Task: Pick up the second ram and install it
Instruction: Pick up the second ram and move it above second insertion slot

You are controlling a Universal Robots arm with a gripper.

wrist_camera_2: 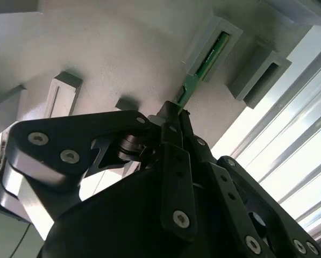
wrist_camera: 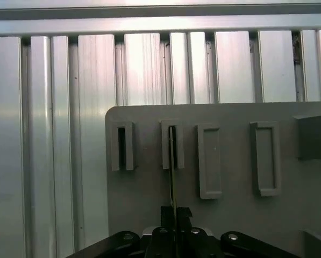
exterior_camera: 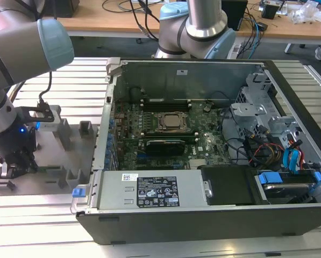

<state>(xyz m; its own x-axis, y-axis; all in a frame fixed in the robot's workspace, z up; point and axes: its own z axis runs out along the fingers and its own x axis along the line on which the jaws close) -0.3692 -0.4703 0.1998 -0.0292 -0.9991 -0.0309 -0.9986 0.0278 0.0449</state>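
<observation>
In both wrist views my gripper (wrist_camera_2: 176, 112) (wrist_camera: 175, 210) is shut on the near end of the second ram (wrist_camera_2: 191, 85) (wrist_camera: 172, 172), a thin green stick. Its far end sits in a narrow slot of the grey holder tray (wrist_camera_2: 122, 48) (wrist_camera: 230, 215). In the exterior view the gripper (exterior_camera: 18, 167) hangs low over the tray (exterior_camera: 52, 180) at the exterior view's left, beside the open computer case. The green motherboard (exterior_camera: 203, 142) lies inside that case.
The computer case (exterior_camera: 203, 215) takes up the middle and the exterior view's right, with its metal wall (exterior_camera: 104, 134) next to the tray. Cables and drive bays (exterior_camera: 278, 150) crowd its far side. Several raised grey blocks (exterior_camera: 85, 129) stand on the tray. The table is ribbed aluminium (wrist_camera: 52, 134).
</observation>
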